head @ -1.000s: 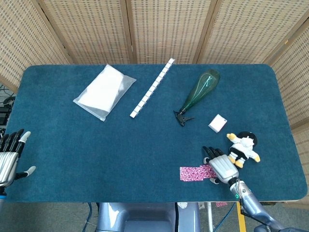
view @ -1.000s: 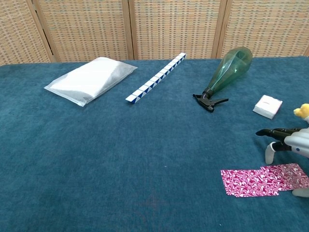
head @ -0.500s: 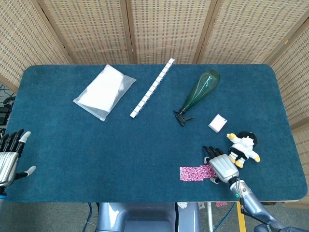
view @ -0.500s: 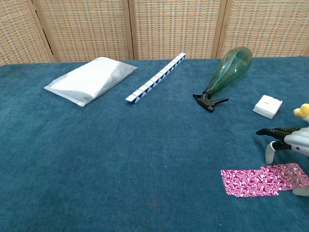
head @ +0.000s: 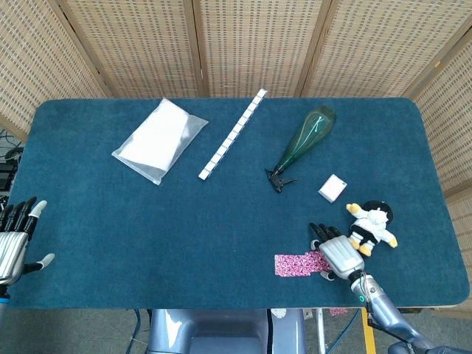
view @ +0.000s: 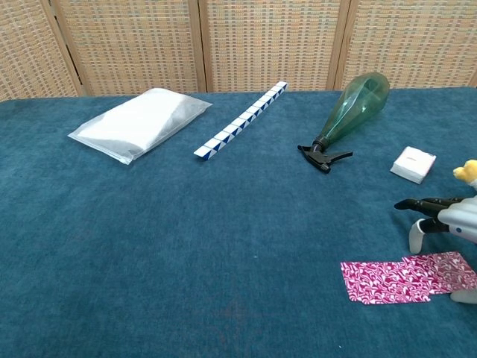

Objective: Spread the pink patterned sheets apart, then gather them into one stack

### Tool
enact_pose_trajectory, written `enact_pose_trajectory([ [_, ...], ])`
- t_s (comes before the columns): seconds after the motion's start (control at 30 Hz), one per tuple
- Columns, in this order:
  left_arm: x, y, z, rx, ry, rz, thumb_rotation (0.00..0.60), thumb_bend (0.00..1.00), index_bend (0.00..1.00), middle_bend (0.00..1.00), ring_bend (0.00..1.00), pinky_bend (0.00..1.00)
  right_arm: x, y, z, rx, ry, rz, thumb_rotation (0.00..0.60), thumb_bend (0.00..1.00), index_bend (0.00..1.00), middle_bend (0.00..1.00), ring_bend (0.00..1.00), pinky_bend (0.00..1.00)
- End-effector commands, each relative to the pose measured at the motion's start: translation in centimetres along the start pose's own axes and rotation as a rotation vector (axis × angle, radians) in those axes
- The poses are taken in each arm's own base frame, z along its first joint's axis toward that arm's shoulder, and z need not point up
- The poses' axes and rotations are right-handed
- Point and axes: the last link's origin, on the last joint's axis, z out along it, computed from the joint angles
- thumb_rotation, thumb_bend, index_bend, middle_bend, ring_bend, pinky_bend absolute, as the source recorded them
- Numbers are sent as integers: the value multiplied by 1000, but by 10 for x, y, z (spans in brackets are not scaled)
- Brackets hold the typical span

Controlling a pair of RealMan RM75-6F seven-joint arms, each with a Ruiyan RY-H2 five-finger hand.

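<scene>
My right hand sits at the lower right of the frame, palm down with fingers spread, over the right end of the pink sheets; I cannot tell whether it presses them. The sheets lie overlapped on the blue table near its front edge. My left hand hangs at the lower left corner, over the table's left edge, fingers apart and holding nothing. Just right of my right hand lies a plush toy. Further up sit a small white block and a green spray bottle on its side. Towards the top are a white segmented strip and a clear bag.
</scene>
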Motion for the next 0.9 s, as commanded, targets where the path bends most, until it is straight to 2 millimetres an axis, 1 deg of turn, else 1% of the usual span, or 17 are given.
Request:
enact_pose_trajectory([
  [0.03,0,0,0,0,0,0,600,17,0,0,0,0,0,0,0,0,0,2,600,797,688,0,0,119],
  [0.13,0,0,0,0,1,0,600,16,0,0,0,0,-1,0,0,1,-1,1,600,801,713,0,0,119],
  [0.23,0,0,0,0,1,0,600,16,0,0,0,0,-1,0,0,1,0,2,600,813,714,0,0,119],
  [0.3,0,0,0,0,1,0,600,16,0,0,0,0,-1,0,-1,2,0,3,600,849,715,0,0,119],
  [0.4,0,0,0,0,1,0,600,17,0,0,0,0,-1,0,-1,4,1,4,600,935,726,0,0,119],
  [0.47,0,0,0,0,1,0,600,16,0,0,0,0,0,-1,-2,10,5,4,600,954,729,0,0,119],
  [0.9,0,0,0,0,1,1,600,16,0,0,0,0,4,-2,-4,15,20,10,600,952,729,0,0,119],
])
